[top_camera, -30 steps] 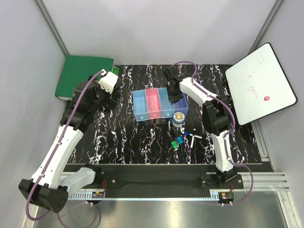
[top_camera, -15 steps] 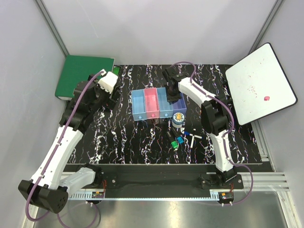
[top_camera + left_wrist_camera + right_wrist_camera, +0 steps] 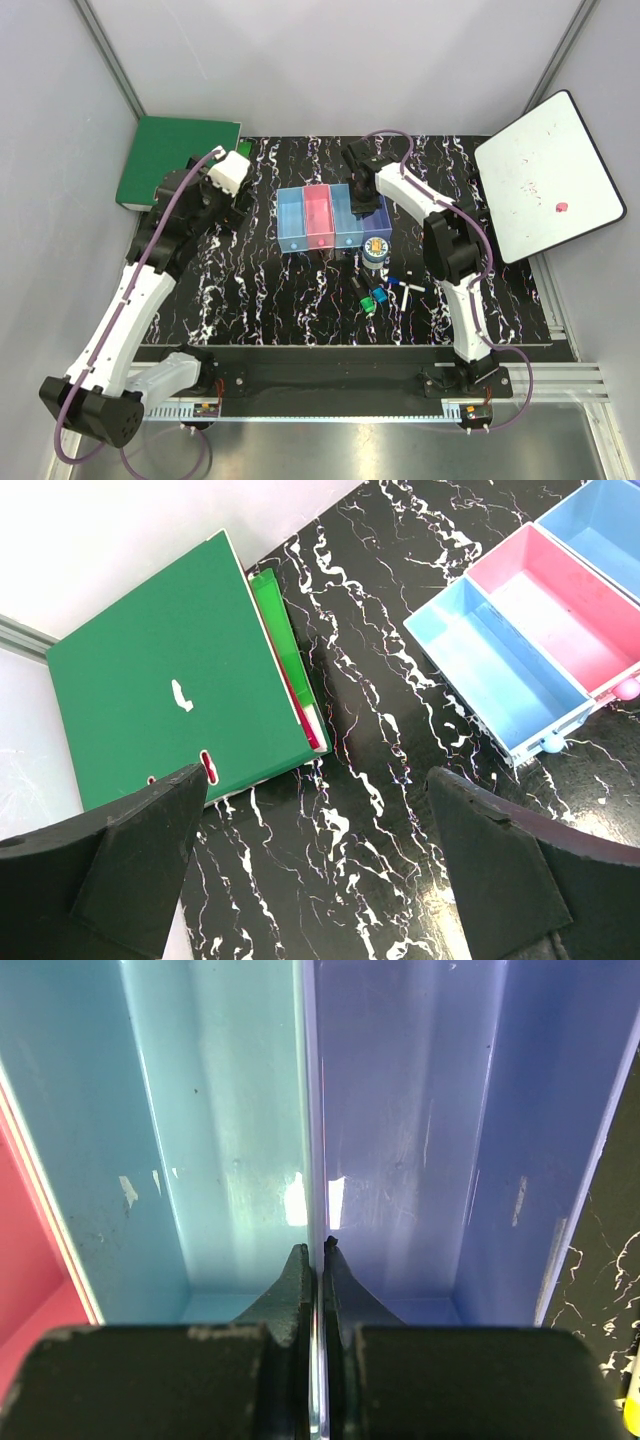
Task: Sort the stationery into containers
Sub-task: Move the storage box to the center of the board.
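The four joined containers [image 3: 320, 218] sit mid-mat: light blue, pink, light blue, purple-blue. My right gripper [image 3: 362, 205] is shut on the shared wall [image 3: 310, 1110] between the light blue bin [image 3: 220, 1140] and the purple-blue bin [image 3: 410, 1130]; both look empty. The tape roll [image 3: 376, 250] lies just in front of the purple-blue bin. Short markers with green and blue caps [image 3: 377, 296] and thin white pens [image 3: 408, 288] lie nearer me. My left gripper [image 3: 315, 810] is open and empty above the mat, between the green binder and the bins [image 3: 500, 670].
A green ring binder [image 3: 175, 160] lies at the mat's far left corner, also in the left wrist view [image 3: 170, 690]. A white board with a black rim [image 3: 548, 175] lies at the right. Grey walls enclose the back and sides.
My right gripper has moved slightly left and the row of bins has shifted with it. The left arm has barely moved.
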